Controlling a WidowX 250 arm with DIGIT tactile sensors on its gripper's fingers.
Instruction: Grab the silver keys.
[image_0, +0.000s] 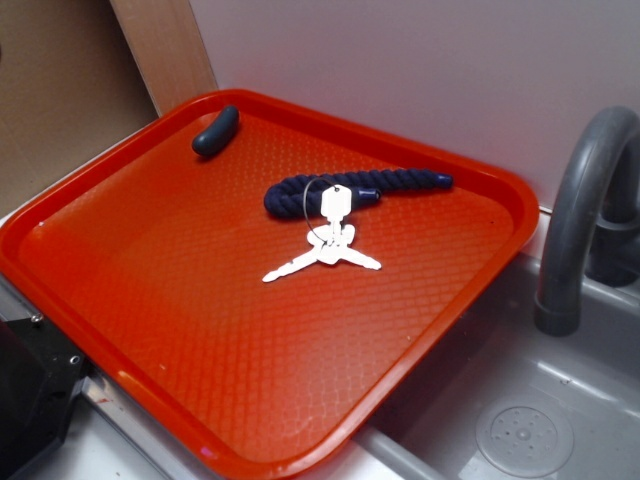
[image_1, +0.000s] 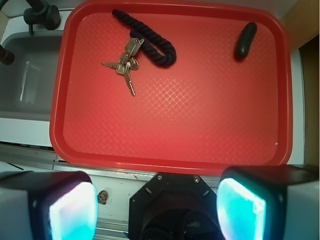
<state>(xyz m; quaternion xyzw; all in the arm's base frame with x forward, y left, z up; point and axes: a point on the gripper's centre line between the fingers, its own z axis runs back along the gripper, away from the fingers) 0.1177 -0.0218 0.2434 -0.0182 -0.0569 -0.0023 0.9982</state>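
- The red tray (image_0: 150, 300) lies flat on the counter, and its raised rim goes around all 4 sides with rounded corners.
- The silver keys (image_0: 325, 245) lie on the tray floor, a little toward 1 o'clock from the tray center in the exterior view. In the wrist view the silver keys (image_1: 126, 62) are in the 10 o'clock part of the tray.
- About 3 keys fan out from a thin wire ring. The key with the squarish head has its head toward 12 o'clock in the exterior view and its head lies on or against the navy rope (image_0: 360, 188); I cannot tell which.
- The rope lies just at 12 o'clock from the keys, and its thin end reaches toward the rim at 2 o'clock.
- A small dark grey curved piece (image_0: 216, 131) rests near the rim at 11 o'clock, well apart from the keys.
- From the keys toward 6 and 8 o'clock the tray floor is bare up to the rim.
- The gripper (image_1: 157, 207) hangs outside the tray, beyond the near rim, at 6 o'clock in the wrist view. Its 2 fingers (image_1: 72, 212) stand wide apart and hold nothing.
- A grey sink (image_0: 520, 420) with a faucet (image_0: 580, 200) is just beside the tray's edge at 4 o'clock in the exterior view.
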